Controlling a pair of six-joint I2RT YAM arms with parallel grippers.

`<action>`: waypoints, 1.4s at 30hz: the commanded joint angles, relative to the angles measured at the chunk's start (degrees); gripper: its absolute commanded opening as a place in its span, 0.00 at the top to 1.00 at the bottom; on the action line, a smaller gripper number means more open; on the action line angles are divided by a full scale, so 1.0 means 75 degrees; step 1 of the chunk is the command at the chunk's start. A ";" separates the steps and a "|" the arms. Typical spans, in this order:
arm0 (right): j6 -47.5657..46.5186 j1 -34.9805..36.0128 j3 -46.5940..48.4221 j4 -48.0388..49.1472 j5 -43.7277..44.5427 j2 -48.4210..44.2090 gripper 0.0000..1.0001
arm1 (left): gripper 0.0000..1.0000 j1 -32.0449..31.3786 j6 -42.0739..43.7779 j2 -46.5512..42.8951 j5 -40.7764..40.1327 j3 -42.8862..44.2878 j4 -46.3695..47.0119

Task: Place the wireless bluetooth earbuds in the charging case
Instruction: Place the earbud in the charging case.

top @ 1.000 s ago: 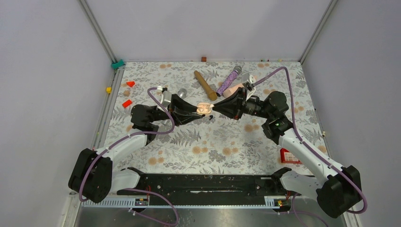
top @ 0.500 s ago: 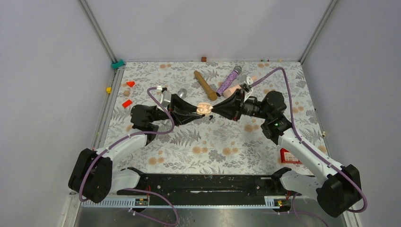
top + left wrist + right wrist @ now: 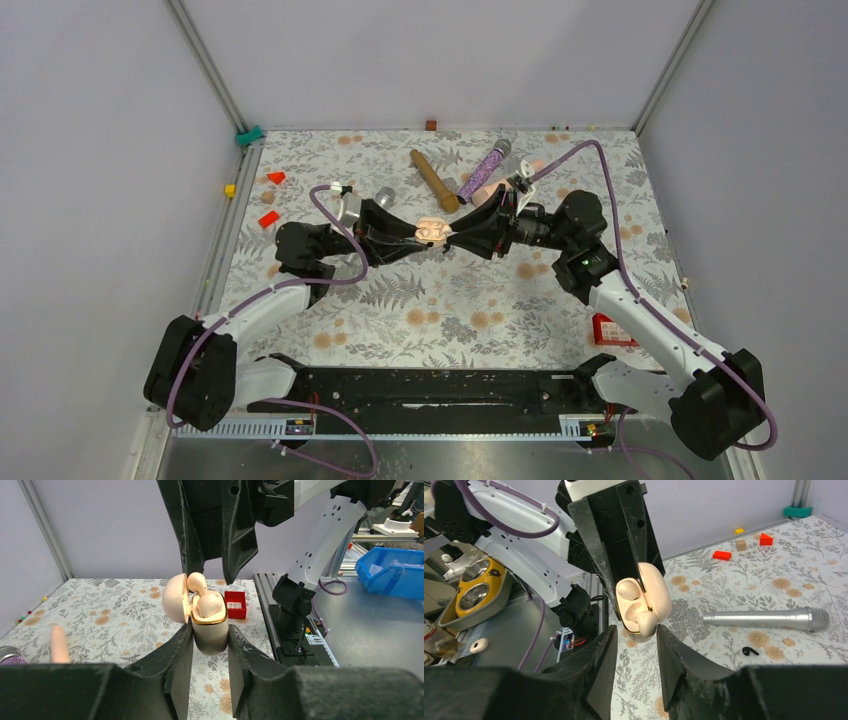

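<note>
Left fingers (image 3: 176, 666) grip tight; right fingers (image 3: 596, 666) parted, tips facing.

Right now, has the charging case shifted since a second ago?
No. In the top view the charging case stays clamped in the left hand, at the same spot just below the brown stick's near end.
</note>
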 commanded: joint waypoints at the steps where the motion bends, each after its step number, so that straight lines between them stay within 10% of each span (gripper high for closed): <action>1: 0.0313 0.0066 0.0449 0.0132 -0.0452 -0.0232 0.56 | 1.00 -0.0024 0.0079 -0.0229 0.0061 -0.0036 0.0536; 42: 0.0901 0.0060 0.0716 -0.0192 -0.1040 -0.0364 0.52 | 1.00 -0.0017 0.0355 -0.0216 -0.0245 -0.0043 0.0224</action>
